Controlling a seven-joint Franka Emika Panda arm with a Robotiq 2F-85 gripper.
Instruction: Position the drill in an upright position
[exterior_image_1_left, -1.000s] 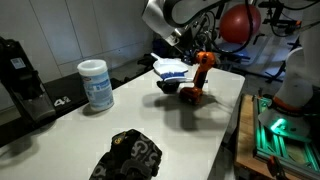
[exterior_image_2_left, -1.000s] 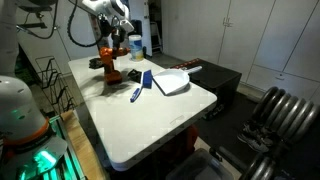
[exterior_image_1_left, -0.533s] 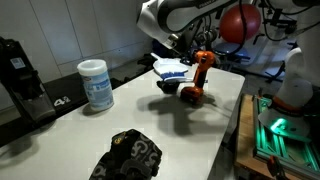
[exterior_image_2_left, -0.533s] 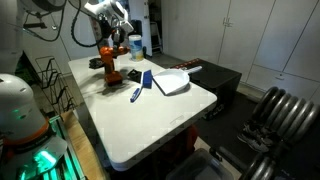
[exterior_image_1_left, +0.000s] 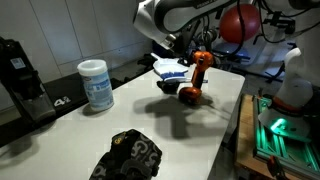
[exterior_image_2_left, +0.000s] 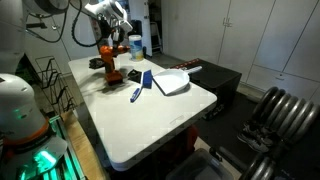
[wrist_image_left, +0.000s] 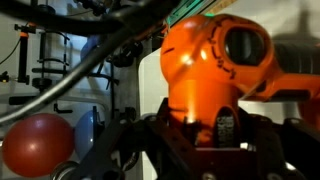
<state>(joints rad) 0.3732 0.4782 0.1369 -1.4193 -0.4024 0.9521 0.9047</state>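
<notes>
Glossy orange plastic drill (wrist_image_left: 205, 70)

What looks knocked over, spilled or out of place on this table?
Nothing stands out. The orange drill stands upright on its base, and the white tub is upright too. No spills show on the table.

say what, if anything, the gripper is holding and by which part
Seemingly the orange drill, by its top end; gripper sits around it, but firm contact isn't clear.
</notes>
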